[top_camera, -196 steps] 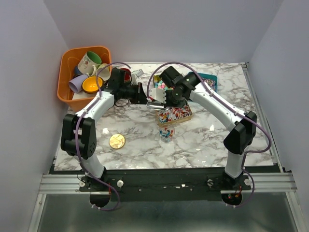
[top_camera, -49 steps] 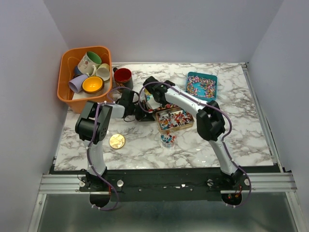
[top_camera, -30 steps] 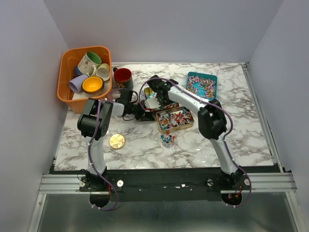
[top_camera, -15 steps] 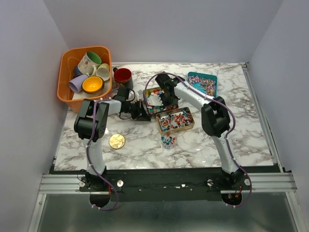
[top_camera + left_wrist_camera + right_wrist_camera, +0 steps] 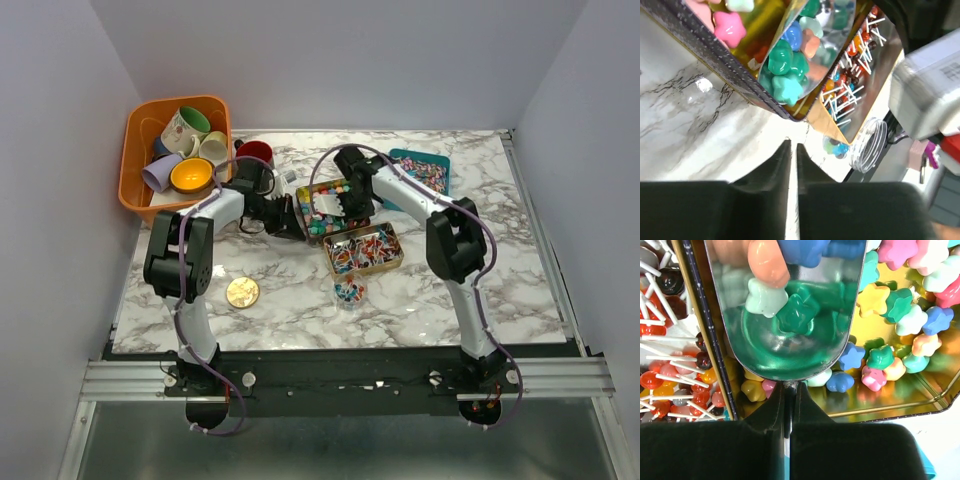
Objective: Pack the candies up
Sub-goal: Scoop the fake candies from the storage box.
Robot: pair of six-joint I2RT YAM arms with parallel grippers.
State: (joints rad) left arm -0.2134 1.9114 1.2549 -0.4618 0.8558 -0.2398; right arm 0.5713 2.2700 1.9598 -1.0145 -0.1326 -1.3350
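Nearest, a small clear round plastic cup point(image 5: 871, 151) holds a few candies point(image 5: 836, 147). Beyond the gold rectangular lollipop tin point(image 5: 819, 114), the right gripper point(image 5: 789, 387) clamps a shiny metal scoop point(image 5: 790, 335) of pastel star-shaped candies point(image 5: 880, 357) over their gold tin point(image 5: 875, 409). At that tin's left edge, the left gripper point(image 5: 793, 145) is nearly closed and holds nothing

Top external: high behind 6 o'clock edge, looking down on whole table point(image 5: 450, 290). Left wrist looks past left gripper point(image 5: 793, 150), right wrist past right gripper point(image 5: 788, 392). Both very close. All three views share star-candy tin point(image 5: 900, 395) and lollipop tin point(image 5: 812, 115).
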